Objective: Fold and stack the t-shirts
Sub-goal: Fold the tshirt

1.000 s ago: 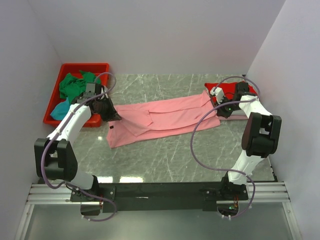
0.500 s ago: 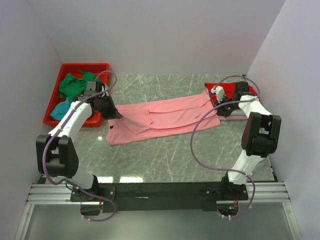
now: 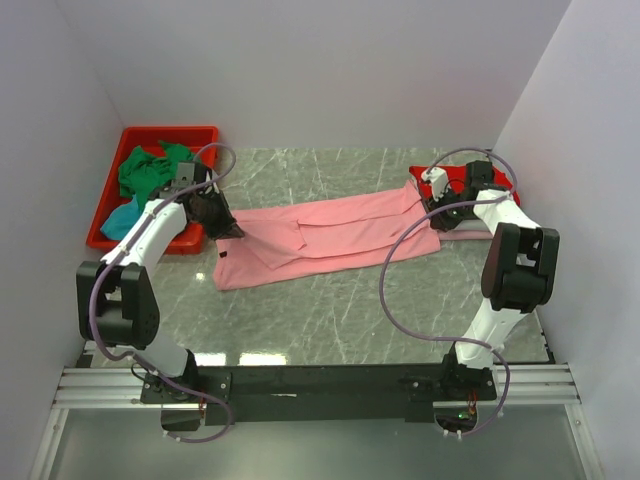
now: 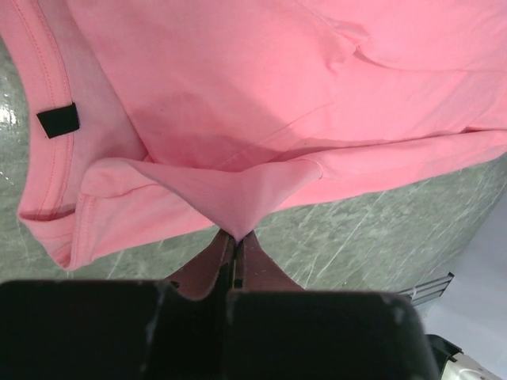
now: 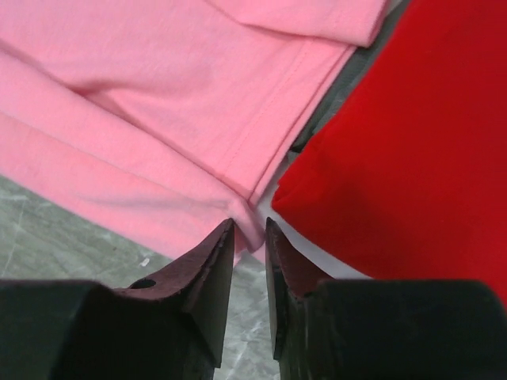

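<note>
A salmon pink t-shirt [image 3: 330, 232] lies spread lengthwise across the marble table. Its dark neck label [image 4: 59, 119] is at the left end. My left gripper [image 3: 228, 232] is shut on a pinched fold of its left edge [image 4: 236, 236] and lifts it slightly. My right gripper [image 3: 437, 218] is at the shirt's right hem corner. Its jaws stand a little apart with the corner of the pink t-shirt [image 5: 158, 103] between the tips [image 5: 249, 229]. A folded red t-shirt [image 5: 412, 142] lies just right of it, at the back right in the top view [image 3: 500, 180].
A red plastic bin [image 3: 165, 133] at the back left holds a green t-shirt [image 3: 145, 172] and a teal one [image 3: 122, 218]. A pale cloth [image 3: 470, 235] shows under the red t-shirt. White walls close in the left, back and right sides.
My left gripper has held the pinched shirt edge almost still. My right gripper has shifted a little toward the red t-shirt.
</note>
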You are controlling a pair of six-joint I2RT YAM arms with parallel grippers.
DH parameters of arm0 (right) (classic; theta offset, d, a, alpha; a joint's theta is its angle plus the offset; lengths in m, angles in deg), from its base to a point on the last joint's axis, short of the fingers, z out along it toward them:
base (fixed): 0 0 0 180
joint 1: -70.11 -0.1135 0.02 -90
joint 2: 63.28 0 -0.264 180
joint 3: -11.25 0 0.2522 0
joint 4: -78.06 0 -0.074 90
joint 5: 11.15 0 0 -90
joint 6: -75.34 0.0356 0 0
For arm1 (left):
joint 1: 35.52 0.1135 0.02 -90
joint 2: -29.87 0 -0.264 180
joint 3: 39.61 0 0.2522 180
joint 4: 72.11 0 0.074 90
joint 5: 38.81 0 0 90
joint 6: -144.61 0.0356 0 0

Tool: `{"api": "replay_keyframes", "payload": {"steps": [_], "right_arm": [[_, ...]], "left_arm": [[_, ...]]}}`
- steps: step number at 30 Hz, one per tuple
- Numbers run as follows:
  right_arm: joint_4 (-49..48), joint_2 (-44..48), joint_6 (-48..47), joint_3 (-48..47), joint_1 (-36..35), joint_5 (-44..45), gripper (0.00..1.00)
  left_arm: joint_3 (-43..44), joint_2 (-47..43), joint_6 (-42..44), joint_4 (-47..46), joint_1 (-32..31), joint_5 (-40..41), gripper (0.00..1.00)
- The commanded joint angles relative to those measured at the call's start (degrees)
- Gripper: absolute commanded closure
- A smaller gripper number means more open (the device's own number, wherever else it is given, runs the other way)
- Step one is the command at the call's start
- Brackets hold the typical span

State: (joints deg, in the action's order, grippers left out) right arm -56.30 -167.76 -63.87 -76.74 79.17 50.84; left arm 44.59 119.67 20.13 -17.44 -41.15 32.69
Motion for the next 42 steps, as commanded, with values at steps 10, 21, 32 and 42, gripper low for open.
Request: {"api": "replay_keyframes", "payload": {"steps": [10,21,32,42], "right_arm": [[-7.18,6.05,10.98,0.14,-0.45,0.94,0.68],[-1.47,9.47,9.13,1.29,-0.36,-3.8,0.64],[0.82,11.58,7.38,4.62,-0.36,-7.06,0.64],[6.7,14.57,1.93,7.0,-1.94,-10.75,0.63]], "left_arm": [[3.31,1.43,1.08,-2.14,0.53,1.01,1.0],[5.41,3.54,1.34,-2.23,0.53,1.89,1.0],[7.96,6.88,1.7,-2.76,0.53,0.84,1.0],[11.39,11.97,2.49,-2.59,0.53,1.1,0.99]]}}
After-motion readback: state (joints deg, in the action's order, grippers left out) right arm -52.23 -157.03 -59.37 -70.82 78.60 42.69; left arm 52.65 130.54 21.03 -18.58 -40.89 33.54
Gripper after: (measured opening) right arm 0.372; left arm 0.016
